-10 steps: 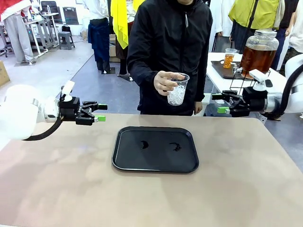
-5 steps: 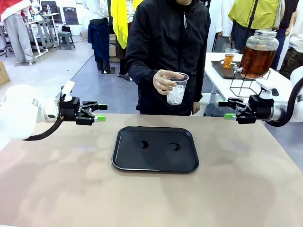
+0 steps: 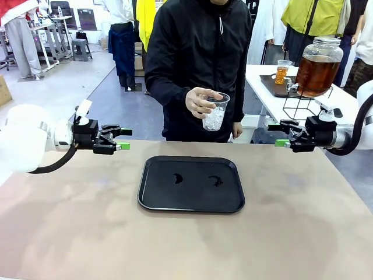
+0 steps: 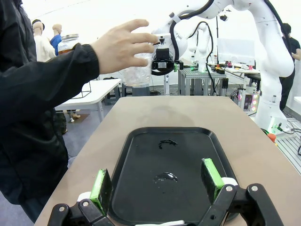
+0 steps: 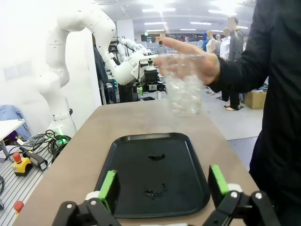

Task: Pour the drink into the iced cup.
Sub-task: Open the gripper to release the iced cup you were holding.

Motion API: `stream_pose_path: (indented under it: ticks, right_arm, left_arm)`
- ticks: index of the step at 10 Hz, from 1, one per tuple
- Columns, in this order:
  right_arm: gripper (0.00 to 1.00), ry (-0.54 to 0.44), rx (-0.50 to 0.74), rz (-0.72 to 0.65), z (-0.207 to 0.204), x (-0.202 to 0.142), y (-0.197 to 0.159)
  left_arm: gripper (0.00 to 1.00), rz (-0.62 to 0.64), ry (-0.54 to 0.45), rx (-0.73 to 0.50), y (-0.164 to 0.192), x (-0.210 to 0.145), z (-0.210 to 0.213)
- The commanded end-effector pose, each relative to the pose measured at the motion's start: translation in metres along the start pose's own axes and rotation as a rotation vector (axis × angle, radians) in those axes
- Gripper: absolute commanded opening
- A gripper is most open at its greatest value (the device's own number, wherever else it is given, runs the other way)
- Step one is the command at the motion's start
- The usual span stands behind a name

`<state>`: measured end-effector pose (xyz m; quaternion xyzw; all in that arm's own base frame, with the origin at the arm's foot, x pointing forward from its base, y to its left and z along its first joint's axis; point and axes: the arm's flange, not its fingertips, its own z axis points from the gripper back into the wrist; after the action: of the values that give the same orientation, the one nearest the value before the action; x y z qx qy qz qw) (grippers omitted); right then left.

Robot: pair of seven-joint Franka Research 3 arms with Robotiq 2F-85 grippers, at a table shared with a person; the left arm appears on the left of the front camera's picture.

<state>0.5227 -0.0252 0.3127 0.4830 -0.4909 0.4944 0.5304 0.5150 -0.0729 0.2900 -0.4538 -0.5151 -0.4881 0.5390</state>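
The tan counter [image 3: 291,233] spans the foreground, with the person [image 3: 201,64] in a dark zip jacket standing at its far side. Behind, toward picture right in the front view, is a white side counter [image 3: 256,76]. The black tray [image 3: 192,201] lies flat near the middle of the tan counter. The drink [image 3: 315,76], a deep amber-brown liquid, is in the large lidded glass jar [image 3: 320,51] at the side counter, by a black wire stand [image 3: 299,108]. Left gripper [image 3: 126,139]: released, fingers spread, nothing between them. Right gripper [image 3: 278,135]: likewise released, fingers apart and unloaded; it is near the far edge of the tan counter, in front of the side counter in the front view. The person's right hand [image 3: 201,102] grasps the clear iced cup [image 3: 215,114] near its rim, upright and above counter level, beyond the tray; ice pieces are visible inside. A smaller filled cup [image 3: 281,71], amber in colour, stands near the jar. Two dark, wet-looking marks [image 3: 178,178] are noted on the tray floor, apart from each other
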Motion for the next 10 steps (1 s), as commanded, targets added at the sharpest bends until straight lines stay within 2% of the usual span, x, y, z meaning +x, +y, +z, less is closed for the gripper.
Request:
stream_pose_path:
  ticks: [1, 10]
  right_arm:
    - [1.00, 0.008, -0.001, 0.005, -0.0020, 0.0058, -0.0003]
    - [1.00, 0.008, -0.001, 0.005, -0.0020, 0.0058, -0.0003]
  left_arm:
    - [1.00, -0.003, 0.005, 0.003, -0.0001, 0.0017, -0.0007]
    - [1.00, -0.003, 0.005, 0.003, -0.0001, 0.0017, -0.0007]
